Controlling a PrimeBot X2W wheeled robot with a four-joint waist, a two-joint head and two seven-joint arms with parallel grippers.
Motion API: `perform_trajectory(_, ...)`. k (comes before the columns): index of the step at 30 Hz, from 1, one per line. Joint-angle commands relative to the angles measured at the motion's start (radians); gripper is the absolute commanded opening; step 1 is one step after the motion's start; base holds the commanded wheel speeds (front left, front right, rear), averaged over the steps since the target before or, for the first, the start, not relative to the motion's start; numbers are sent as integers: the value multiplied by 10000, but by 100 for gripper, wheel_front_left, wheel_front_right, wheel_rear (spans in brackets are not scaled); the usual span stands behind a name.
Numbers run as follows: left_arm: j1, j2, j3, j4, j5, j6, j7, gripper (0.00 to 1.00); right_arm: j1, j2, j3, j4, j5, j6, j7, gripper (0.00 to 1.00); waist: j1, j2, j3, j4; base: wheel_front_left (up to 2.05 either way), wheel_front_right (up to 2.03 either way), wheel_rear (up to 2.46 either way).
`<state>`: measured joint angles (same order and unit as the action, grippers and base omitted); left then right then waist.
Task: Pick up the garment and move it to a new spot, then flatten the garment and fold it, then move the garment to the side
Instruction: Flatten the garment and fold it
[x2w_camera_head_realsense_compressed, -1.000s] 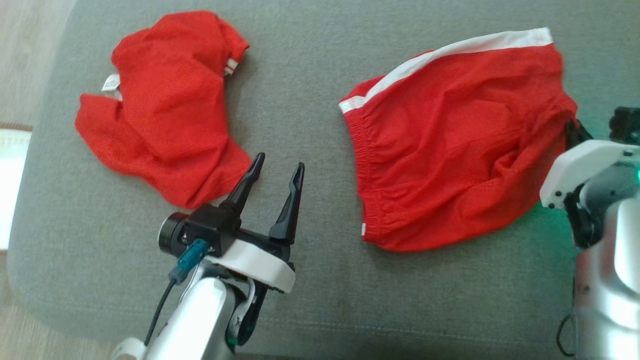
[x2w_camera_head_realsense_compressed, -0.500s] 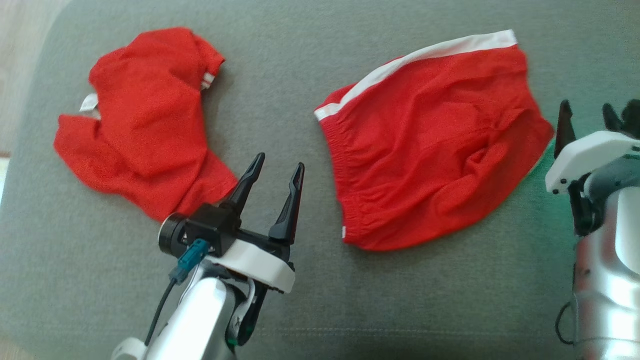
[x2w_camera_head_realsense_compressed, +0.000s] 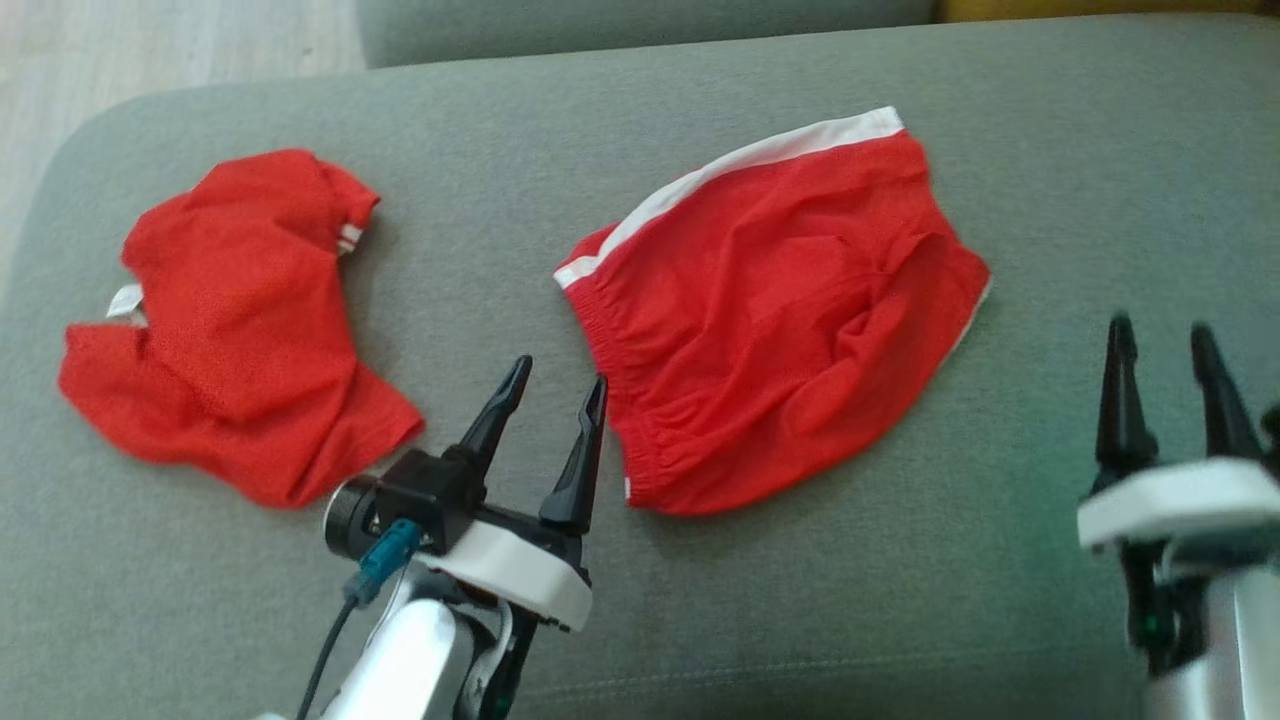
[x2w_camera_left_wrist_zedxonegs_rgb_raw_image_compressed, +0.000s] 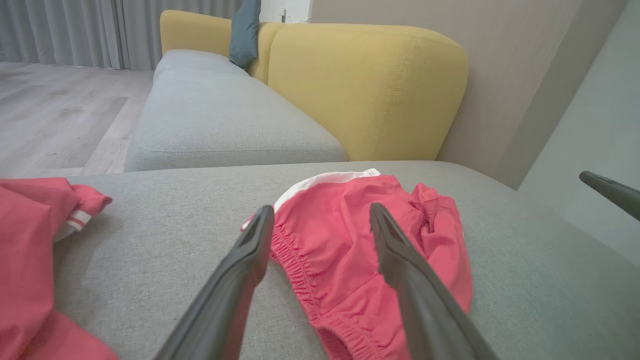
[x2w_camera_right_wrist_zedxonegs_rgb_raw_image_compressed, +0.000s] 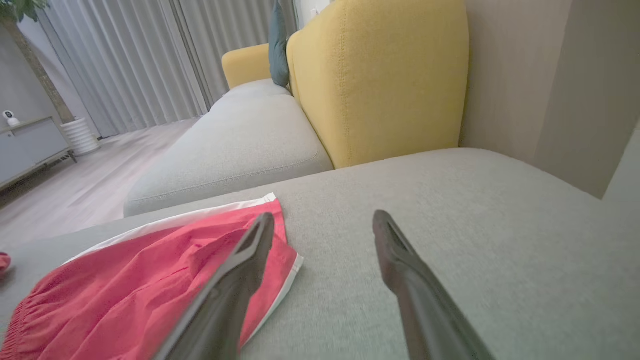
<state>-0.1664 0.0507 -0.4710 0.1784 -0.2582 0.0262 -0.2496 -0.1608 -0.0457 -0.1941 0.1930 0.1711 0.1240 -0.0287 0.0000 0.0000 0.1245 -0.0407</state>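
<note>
Shorts (x2w_camera_head_realsense_compressed: 770, 320) lie free; left gripper (x2w_camera_head_realsense_compressed: 559, 375), right gripper (x2w_camera_head_realsense_compressed: 1160, 330) wide open, empty.

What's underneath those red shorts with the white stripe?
The red shorts lie crumpled on the grey sofa cushion, which shows all around them. Whether anything else sits beneath the fabric cannot be seen, because the cloth covers it.

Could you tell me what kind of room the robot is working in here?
Probably a home living room: a grey-seated, yellow-backed sofa, long grey curtains, and a pale wood floor.
</note>
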Motion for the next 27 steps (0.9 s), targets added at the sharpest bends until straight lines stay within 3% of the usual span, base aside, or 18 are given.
perform_trajectory(1,-217,-5,279,-273,6,-22,-122,100,17,-45,363,-543,236,67,-210,100,0,0,-62,-132,0,0,0)
perform_trajectory(10,-241,173,-369,1197,529,-624,-118,100,381,-45,719,-1218,480,67,-356,100,0,0,138,-486,0,0,0)
perform_trajectory(18,-685,724,-1245,2346,1082,-1187,-97,100,326,-45,728,-1194,500,67,-404,100,0,0,418,-586,0,0,0)
perform_trajectory(27,-1497,1179,-1989,2987,2039,-1244,-109,100,129,-45,801,-1099,517,67,-462,100,0,0,687,-743,0,0,0)
